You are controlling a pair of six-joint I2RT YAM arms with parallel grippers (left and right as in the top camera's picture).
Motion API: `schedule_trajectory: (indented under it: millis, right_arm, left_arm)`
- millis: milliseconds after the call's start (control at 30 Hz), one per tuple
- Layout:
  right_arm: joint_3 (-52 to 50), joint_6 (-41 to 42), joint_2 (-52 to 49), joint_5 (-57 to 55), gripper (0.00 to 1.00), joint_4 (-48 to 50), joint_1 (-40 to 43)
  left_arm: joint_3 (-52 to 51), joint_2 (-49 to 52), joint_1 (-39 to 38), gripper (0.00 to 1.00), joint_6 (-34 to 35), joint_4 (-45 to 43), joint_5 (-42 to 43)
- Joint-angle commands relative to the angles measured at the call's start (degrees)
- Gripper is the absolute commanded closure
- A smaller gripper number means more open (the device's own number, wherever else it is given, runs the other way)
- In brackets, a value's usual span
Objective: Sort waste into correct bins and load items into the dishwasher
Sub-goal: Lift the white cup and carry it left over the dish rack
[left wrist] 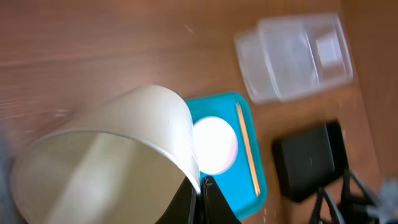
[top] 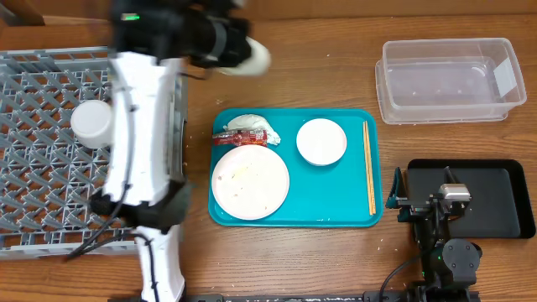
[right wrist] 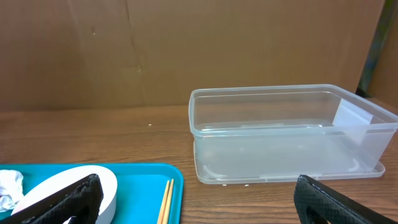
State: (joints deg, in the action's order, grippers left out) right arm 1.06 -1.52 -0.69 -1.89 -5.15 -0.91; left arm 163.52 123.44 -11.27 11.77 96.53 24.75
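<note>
Your left gripper (left wrist: 200, 186) is pinching the rim of the pale cup (left wrist: 112, 155), just past the teal tray's (top: 336, 197) far left corner. Your right gripper (right wrist: 199, 206) is resting right of that tray, fingers spread wide.

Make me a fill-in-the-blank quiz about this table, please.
1. The left gripper is shut on the rim of a white ____.
2. The red wrapper lies between the napkin and the round ____.
3. The right gripper has its jaws ____.
4. The chopsticks lie on the teal ____.
Answers: cup; plate; open; tray.
</note>
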Motion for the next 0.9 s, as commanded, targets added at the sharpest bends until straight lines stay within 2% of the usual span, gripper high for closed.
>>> schedule_trajectory:
  millis: [0,267,400,567,733,867]
  right_arm:
    - [-0.6,-0.2,0.5,-0.4,0.01,0.5,-0.4]
    - [-0.6,-0.2,0.5,-0.4,0.0,0.5,-0.4]
    - [-0.6,-0.2,0.5,-0.4,0.0,0.5,-0.4]
    - [-0.6,-0.2,0.5,-0.4,0.0,0.5,-0.4]
    - [-0.6,-0.2,0.5,-0.4,0.0,0.5,-0.4]
    - [-0.6,-0.2,0.5,-0.4,0.01,0.5,-0.4]
  left_arm:
    - [0.8,-3.3,7.2,0.96,0.9,0.3,3.5]
    - [-3.7,-5.5,22.8,0.96,-0.3,0.3,15.6]
    - [-10.2,-5.9,28.3,0.96,-0.4,0.3,16.1]
    - [-19.3,-5.9,34.7,0.96,-2.8,0.3,23.6]
    - [-26.2,-5.9,42.8,0.96,-3.0,0.3,24.2]
    - [-31.0,-6.7,49.6,0.96,-5.8,0.3,30.3]
